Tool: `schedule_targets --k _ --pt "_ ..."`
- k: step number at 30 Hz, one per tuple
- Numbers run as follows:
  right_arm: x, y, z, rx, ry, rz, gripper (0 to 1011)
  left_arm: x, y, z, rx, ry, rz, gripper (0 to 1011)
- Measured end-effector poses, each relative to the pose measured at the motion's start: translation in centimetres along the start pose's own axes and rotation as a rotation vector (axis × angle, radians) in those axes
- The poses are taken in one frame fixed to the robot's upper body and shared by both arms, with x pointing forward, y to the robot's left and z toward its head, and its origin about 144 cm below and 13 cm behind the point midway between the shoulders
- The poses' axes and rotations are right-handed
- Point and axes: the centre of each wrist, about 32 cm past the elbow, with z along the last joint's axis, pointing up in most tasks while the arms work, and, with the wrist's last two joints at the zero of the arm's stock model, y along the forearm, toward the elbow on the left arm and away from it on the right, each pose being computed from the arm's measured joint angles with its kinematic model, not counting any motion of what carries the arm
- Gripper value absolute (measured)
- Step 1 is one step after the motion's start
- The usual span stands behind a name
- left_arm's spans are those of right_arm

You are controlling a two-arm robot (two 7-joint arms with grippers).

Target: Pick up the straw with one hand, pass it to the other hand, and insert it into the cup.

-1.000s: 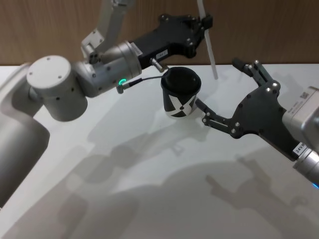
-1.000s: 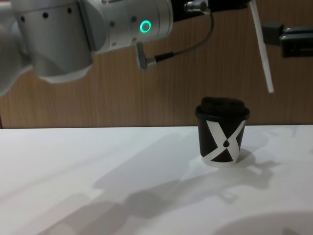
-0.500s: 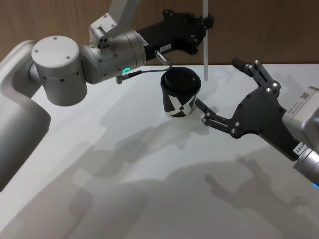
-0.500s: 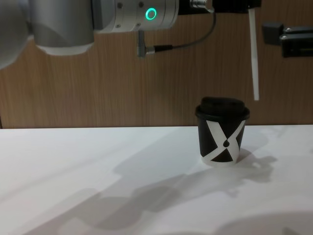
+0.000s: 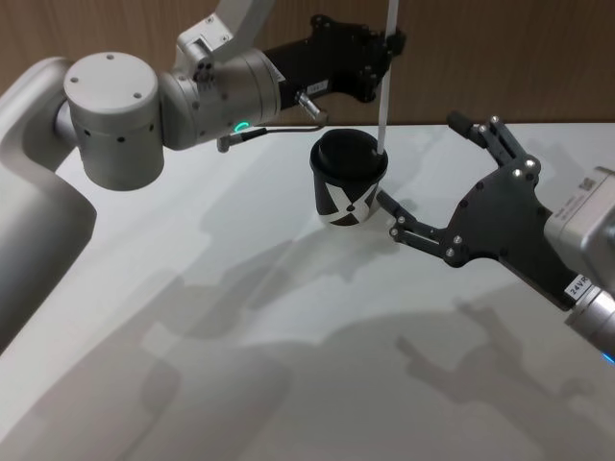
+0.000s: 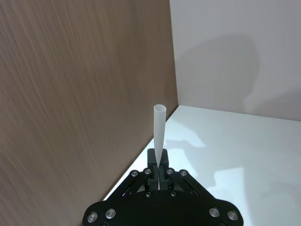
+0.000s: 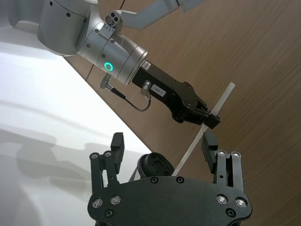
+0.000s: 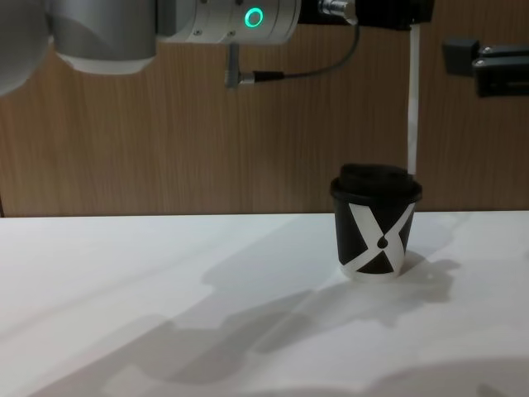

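Within the last second the left end effector (image 5: pixel 389 40) had swung the straw (image 5: pixel 384 96) from a slant, with its lower end hanging out past the cup's right side, to near upright, and then carried it across and down. Its lower tip now stood at the right part of the lid (image 5: pixel 348 154), touching it or just entering; which could not be told. That suggested the hand-over was behind it and only the insertion remained, likely a short straight push down if the tip sat on the opening. The left end effector was clenched on the straw's upper part, while the right end effector (image 5: pixel 423 163) waited just right of the cup (image 5: pixel 348 182), released, fingers spread wide. The cup stood near the far edge of the surface (image 5: pixel 288 317), about midway along it. The straw was a thin white tube, straight and hollow, with a round open end in the left wrist view. The cup looked like paper: black with a bold white X, a white base rim and a smooth domed black lid. The surface was plain matt white, and the wall (image 5: pixel 500 58) behind showed wood grain.
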Motion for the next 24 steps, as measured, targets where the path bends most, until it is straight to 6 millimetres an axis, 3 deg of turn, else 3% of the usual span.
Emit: schedule_targets --k 24 --pt "0.00 0.00 0.00 0.000 0.000 0.000 1001 0.34 0.33 0.14 0.016 -0.016 0.020 13"
